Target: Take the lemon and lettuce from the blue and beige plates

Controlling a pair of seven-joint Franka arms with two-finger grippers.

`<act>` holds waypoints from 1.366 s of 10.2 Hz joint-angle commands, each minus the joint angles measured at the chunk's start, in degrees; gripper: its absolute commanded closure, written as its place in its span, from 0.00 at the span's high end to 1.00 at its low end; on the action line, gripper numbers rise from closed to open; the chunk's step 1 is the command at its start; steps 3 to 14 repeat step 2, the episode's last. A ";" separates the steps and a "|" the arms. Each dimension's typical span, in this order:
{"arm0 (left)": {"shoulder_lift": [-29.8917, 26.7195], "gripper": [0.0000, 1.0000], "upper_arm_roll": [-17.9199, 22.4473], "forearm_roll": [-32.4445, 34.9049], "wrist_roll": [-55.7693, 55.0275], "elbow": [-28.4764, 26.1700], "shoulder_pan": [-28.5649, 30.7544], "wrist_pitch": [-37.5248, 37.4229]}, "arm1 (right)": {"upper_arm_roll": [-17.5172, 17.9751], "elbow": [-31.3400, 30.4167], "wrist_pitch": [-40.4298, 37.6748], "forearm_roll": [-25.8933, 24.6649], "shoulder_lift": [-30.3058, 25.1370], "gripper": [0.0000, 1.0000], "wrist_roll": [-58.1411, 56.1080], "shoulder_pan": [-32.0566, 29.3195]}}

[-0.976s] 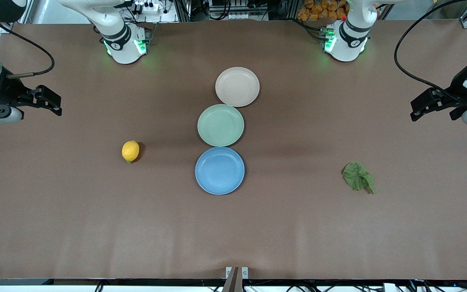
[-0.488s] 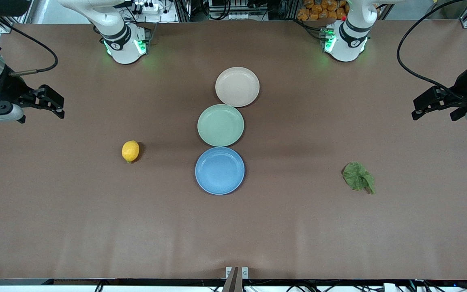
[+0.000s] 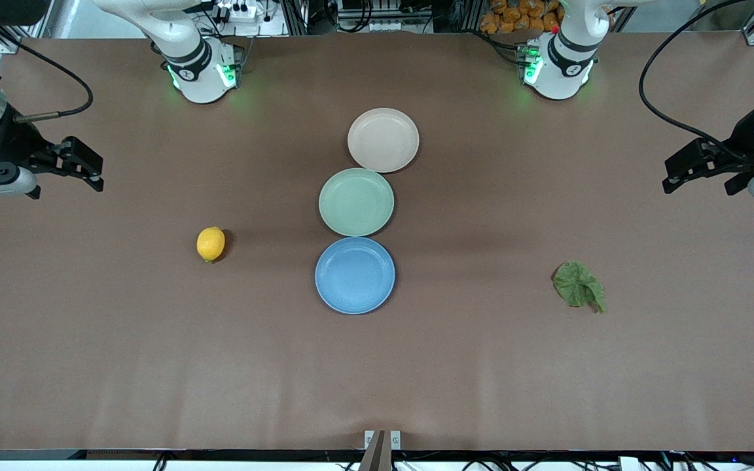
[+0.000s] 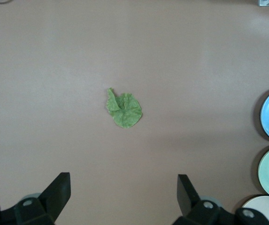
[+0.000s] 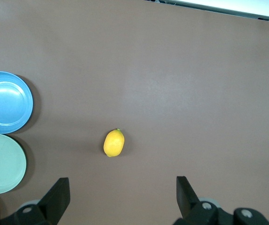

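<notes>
The small yellow oval lemon (image 3: 211,244) and wrinkled green lettuce leaf (image 3: 578,284) are lying on the bare brown table (image 3: 122,360), not on the round blue plate (image 3: 355,275) or beige plate (image 3: 383,140). The right gripper (image 3: 82,163) and left gripper (image 3: 684,171) are hovering with fingers spread near the table's ends. The flat leaf risks slipping under closing fingers.

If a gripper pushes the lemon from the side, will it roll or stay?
The lemon is oval with rounded sides and lies loose on the bare table, so it would probably roll. Its smooth-looking skin may slip between fingertips. It looks firm enough to keep its shape.
</notes>
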 commanded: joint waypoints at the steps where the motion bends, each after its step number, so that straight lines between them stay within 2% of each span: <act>1: -1.05 1.00 0.24 1.75 0.98 -0.67 -0.46 -0.41 | -0.13 0.50 -0.01 0.04 -0.18 1.00 0.00 0.23; 14: -1.14 1.00 0.15 2.64 0.98 -0.67 -0.46 -0.50 | -0.13 0.51 -0.01 0.12 -0.17 1.00 -0.09 0.14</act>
